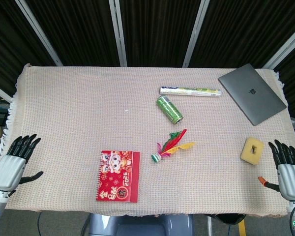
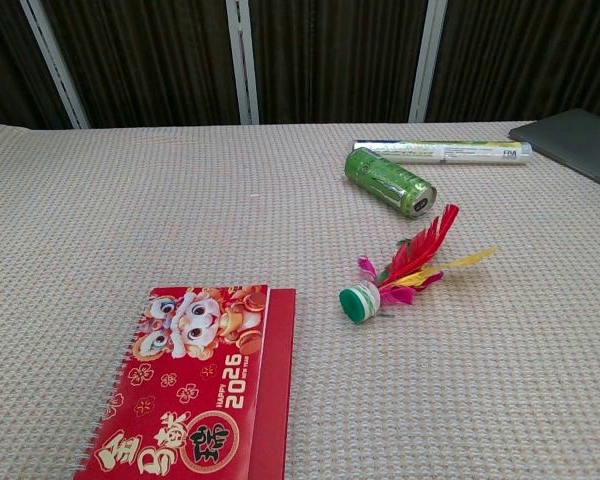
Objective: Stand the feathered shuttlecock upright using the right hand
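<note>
The feathered shuttlecock (image 1: 170, 146) lies on its side near the middle of the table, its green base toward the front left and its red, yellow and pink feathers fanning to the back right; the chest view shows the shuttlecock (image 2: 400, 272) the same way. My right hand (image 1: 288, 169) is at the table's front right edge, fingers extended and apart, holding nothing, well to the right of the shuttlecock. At the front left edge my left hand (image 1: 14, 162) is empty too, fingers apart. Neither hand appears in the chest view.
A red 2026 calendar (image 1: 118, 175) lies front left of the shuttlecock. Behind it lie a green can (image 1: 169, 108) and a long tube (image 1: 190, 91). A grey laptop (image 1: 252, 93) sits at the back right, and a yellow block (image 1: 251, 150) near my right hand.
</note>
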Tool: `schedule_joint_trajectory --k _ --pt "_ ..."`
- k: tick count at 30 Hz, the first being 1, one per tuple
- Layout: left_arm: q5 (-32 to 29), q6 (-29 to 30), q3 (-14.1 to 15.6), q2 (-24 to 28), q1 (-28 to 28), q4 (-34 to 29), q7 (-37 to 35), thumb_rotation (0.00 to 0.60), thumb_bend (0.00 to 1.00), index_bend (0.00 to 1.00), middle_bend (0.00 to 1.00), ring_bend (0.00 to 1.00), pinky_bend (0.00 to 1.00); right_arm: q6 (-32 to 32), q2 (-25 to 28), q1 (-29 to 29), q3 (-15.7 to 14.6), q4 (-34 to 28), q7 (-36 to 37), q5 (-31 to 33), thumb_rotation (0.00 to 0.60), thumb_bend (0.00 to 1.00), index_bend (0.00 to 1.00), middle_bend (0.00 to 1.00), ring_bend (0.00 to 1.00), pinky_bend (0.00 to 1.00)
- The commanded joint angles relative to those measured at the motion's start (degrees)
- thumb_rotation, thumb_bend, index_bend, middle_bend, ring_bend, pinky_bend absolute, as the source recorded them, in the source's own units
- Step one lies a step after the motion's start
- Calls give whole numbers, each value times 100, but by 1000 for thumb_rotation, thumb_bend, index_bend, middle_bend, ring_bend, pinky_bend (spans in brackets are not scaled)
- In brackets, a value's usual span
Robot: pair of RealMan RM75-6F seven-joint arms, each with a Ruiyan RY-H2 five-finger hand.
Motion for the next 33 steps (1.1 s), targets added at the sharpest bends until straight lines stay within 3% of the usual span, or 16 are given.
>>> schedule_joint_trajectory --k 1,10,16,19,24,33 --pt "41 11 11 -13 -5 -17 22 600 11 0 0 0 0 -33 6 8 -9 15 16 11 600 15 0 0 0 0" --pt "47 41 -3 -27 3 -36 51 600 11 0 0 0 0 -79 -30 46 -46 18 -1 -58 600 16 6 0 0 0" --pt "28 -5 -33 7 -41 -75 -78 600 10 0 0 0 0 -101 -358 242 -260 32 115 -746 600 82 147 0 0 0" --pt "43 -54 -16 20 -64 -80 -94 600 11 0 0 0 0 -183 -589 459 -274 165 -32 -1091 600 116 258 0 0 0" --pt "25 -123 -8 23 -86 -92 -65 600 12 0 0 0 0 -495 -1022 846 -240 445 -166 -1372 600 127 359 0 0 0" --pt "-170 -337 -72 -50 -148 -73 55 600 11 0 0 0 0 -1189 -1485 1506 -68 1020 287 -1314 600 147 419 0 0 0"
